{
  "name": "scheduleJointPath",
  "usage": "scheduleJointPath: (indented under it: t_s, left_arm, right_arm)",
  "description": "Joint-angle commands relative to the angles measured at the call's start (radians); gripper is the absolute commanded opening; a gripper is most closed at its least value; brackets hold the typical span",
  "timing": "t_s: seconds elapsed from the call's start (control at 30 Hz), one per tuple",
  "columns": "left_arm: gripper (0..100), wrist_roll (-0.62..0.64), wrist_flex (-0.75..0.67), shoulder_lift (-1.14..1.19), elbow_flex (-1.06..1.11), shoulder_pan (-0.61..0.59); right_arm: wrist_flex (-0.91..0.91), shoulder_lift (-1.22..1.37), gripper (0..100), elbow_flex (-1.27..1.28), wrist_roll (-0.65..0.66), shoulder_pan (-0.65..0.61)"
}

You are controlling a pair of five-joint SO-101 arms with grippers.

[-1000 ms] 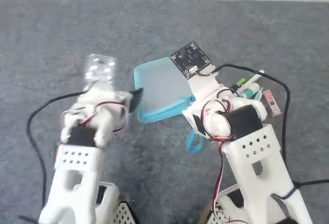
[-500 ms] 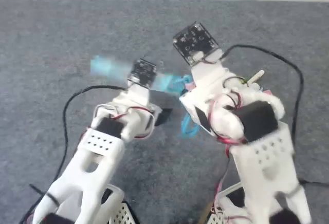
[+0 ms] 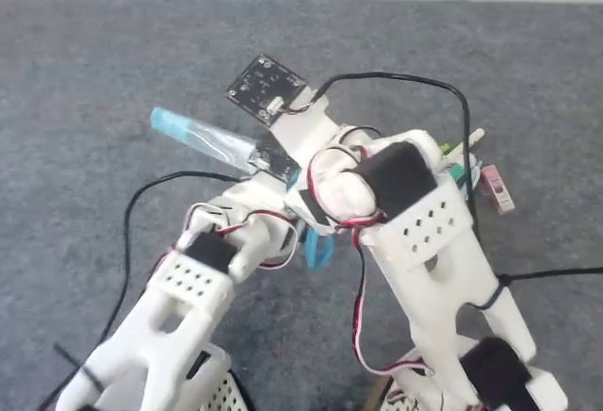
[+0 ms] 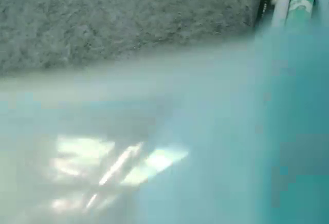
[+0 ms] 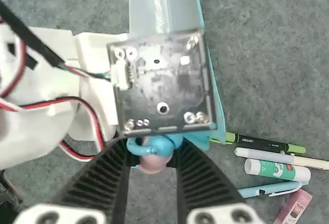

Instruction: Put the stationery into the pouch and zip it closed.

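the right pincer is narrow, its two black jaws closed on the pull, a small teal ring with a pink bead, at one end of the pouch. just beyond the jaws sits the left arm's camera board, lying over the pouch, with red and black wires running off to that arm's white body. whether the left pincer is wide or narrow cannot be told; in its own view the translucent teal pouch is pressed close in front of the lens.

from above, the two arms meet mid-table. the right arm leans across over the left arm. the pouch shows as a narrow, pale teal strip pointing out to the far left from where they meet. a teal loop hangs between the arms.

the stationery lies outside the pouch on the grey table, close together on the right arm's outer side: a green pen, a white pen, a glue stick, a blue pen and a pink eraser. the green pen's tip is just beside the pouch's edge.
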Motion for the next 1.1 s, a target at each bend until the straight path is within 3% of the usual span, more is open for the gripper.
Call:
scheduleJointPath:
  t_s: [0.0, 0.43, 0.6, 0.83, 1.07]
  left_arm:
    - [30, 0.066, 0.057, -0.180, 0.008, -0.051]
    - [30, 0.032, 0.204, -0.588, 0.065, -0.310]
    - [30, -0.025, 0.338, -0.618, -0.027, -0.393]
    - [30, -0.051, 0.377, -0.623, -0.045, -0.491]
    - [30, -0.051, 0.391, -0.624, -0.071, -0.503]
  right_arm:
    - [-0.030, -0.079, 0.6, 0.074, 0.020, 0.022]
    - [-0.231, -0.208, 0.6, 0.428, 0.018, 0.031]
    - [-0.334, -0.245, 0.6, 0.540, 0.012, 0.070]
    - [-0.340, -0.288, 0.6, 0.500, 0.020, 0.268]
    - [-0.341, -0.294, 0.6, 0.493, 0.034, 0.216]
